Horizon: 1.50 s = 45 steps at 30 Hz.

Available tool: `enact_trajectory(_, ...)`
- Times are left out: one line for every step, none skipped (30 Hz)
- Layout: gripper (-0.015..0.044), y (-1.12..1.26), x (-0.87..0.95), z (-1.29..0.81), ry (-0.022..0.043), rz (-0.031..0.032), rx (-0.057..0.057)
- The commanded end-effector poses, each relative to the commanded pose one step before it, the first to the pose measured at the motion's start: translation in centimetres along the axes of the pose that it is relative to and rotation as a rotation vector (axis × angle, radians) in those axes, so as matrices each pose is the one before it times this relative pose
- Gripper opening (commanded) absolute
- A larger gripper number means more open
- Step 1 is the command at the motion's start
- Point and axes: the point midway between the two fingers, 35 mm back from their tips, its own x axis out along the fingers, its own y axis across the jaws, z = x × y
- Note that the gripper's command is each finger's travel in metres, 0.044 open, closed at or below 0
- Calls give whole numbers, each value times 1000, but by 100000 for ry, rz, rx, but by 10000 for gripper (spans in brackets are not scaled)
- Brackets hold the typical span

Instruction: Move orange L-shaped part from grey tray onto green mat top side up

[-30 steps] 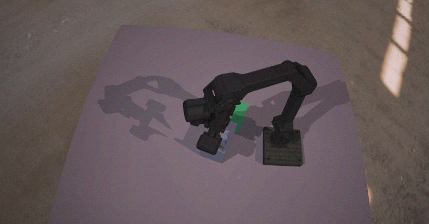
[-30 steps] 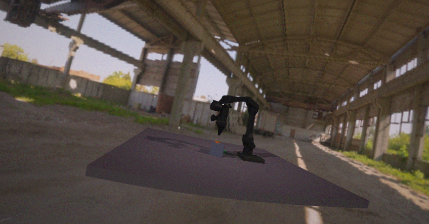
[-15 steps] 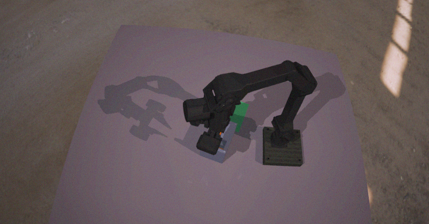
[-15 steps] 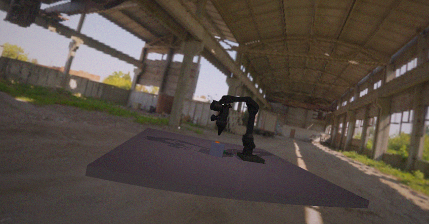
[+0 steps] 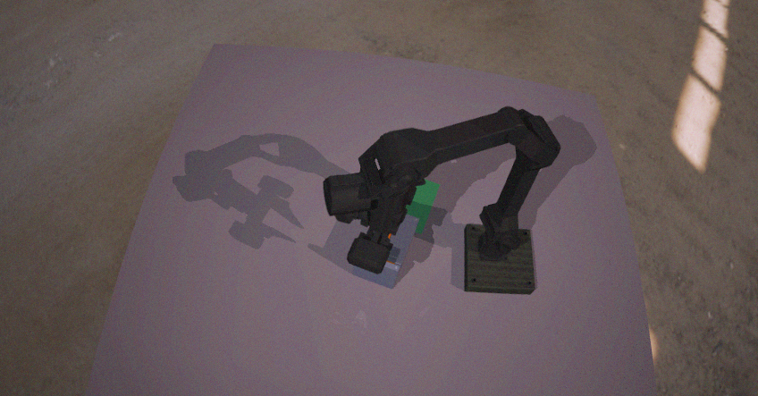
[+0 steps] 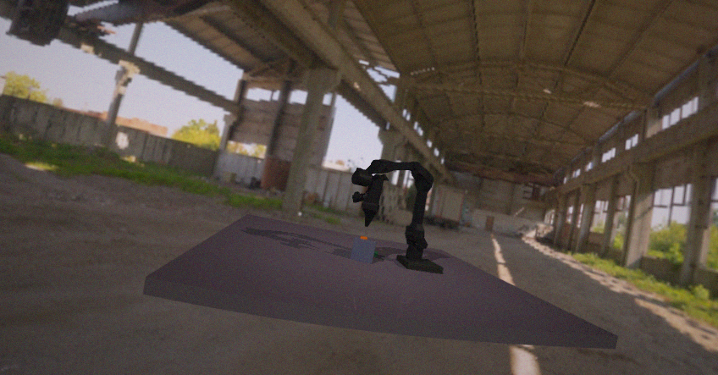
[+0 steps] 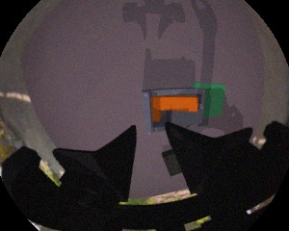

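The orange L-shaped part [image 5: 389, 235] [image 6: 363, 237] [image 7: 175, 103] is in the grey tray [image 5: 383, 277] [image 6: 362, 253] [image 7: 146, 112]. In the wrist view its long bar lies along the tray's far side, with the short leg at the left. A little orange shows at the tray's top in the exterior view; whether an end is tilted up is too small to tell. My gripper [image 6: 367, 225] [image 7: 150, 127] is partly open and empty, above the tray and not touching the part. The green mat [image 5: 426, 192] [image 7: 216, 101] lies beside the tray, partly hidden by the arm in the top view.
The arm's square base [image 5: 500, 280] [image 6: 420, 264] stands on the table [image 5: 265, 339] [image 6: 302, 290], to the right of the mat and the tray in the top view. The arm's shadows fall across the table and mat.
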Motion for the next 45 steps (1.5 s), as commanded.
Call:
enact_trajectory(180, 10, 50, 5, 32, -22, 20)
enact_trajectory(180, 0, 0, 0, 0, 0, 0)
enact_trajectory(180, 0, 0, 0, 0, 0, 0)
enact_trajectory(180, 0, 0, 0, 0, 0, 0)
enact_trajectory(180, 0, 0, 0, 0, 0, 0)
enact_trajectory(180, -3, 144, 10, 1, -11, -36)
enact_trajectory(180, 13, 398, 27, 64, -66, -32)
enact_trajectory(180, 13, 632, 33, 103, -106, -50)
enact_trajectory(180, 5, 747, 23, 124, -126, -59)
enact_trajectory(180, -11, 897, 6, 152, -153, -71)
enact_trajectory(180, -36, 1081, -26, 187, -187, -86)
enact_trajectory(180, -76, 1280, -77, 229, -225, -103)
enact_trajectory(180, -99, 1152, -113, 213, -206, -94)
enact_trajectory(180, -74, 700, -89, 133, -127, -58)
enact_trajectory(180, -27, 232, -33, 45, -43, -19)
enact_trajectory(180, 0, 0, 0, 0, 0, 0)
enact_trajectory(180, 0, 0, 0, 0, 0, 0)
enact_trajectory(180, 0, 0, 0, 0, 0, 0)
enact_trajectory(180, 1, 28, 2, 0, 0, 0)
enact_trajectory(180, 2, 53, 3, 0, 0, 0)
enact_trajectory(180, 3, 79, 4, 0, 0, 0)
enact_trajectory(180, 4, 105, 5, 0, 0, 0)
enact_trajectory(180, 4, 133, 6, 0, 0, 0)
enact_trajectory(180, 5, 157, 6, 0, 0, 0)
enact_trajectory(180, 4, 166, 6, 0, 0, 0)
enact_trajectory(180, 4, 167, 5, 0, 0, 0)
enact_trajectory(180, 3, 167, 4, 0, 0, 0)
enact_trajectory(180, 2, 167, 3, 0, 0, 0)
enact_trajectory(180, 2, 167, 2, 0, -1, 0)
enact_trajectory(180, 1, 167, 1, 0, -1, 0)
enact_trajectory(180, 0, 167, 0, 0, -1, 0)
enact_trajectory(180, 0, 166, 0, 0, -1, 0)
enact_trajectory(180, -1, 166, -1, 0, -1, 0)
enact_trajectory(180, -2, 166, -2, 0, -1, 0)
enact_trajectory(180, -2, 166, -3, 1, -1, 0)
enact_trajectory(180, -3, 165, -4, 1, -1, 0)
enact_trajectory(180, -4, 165, -5, 1, -1, 0)
enact_trajectory(180, -4, 165, -6, 1, -1, 0)
enact_trajectory(180, -5, 165, -7, 1, -1, 0)
enact_trajectory(180, -6, 164, -8, 1, -1, 0)
enact_trajectory(180, -6, 164, -9, 1, -1, 0)
enact_trajectory(180, -6, 134, -8, 1, -1, 0)
enact_trajectory(180, -4, 81, -5, 1, -1, 0)
enact_trajectory(180, -1, 27, -2, 0, 0, 0)
enact_trajectory(180, 0, 0, 0, 0, 0, 0)
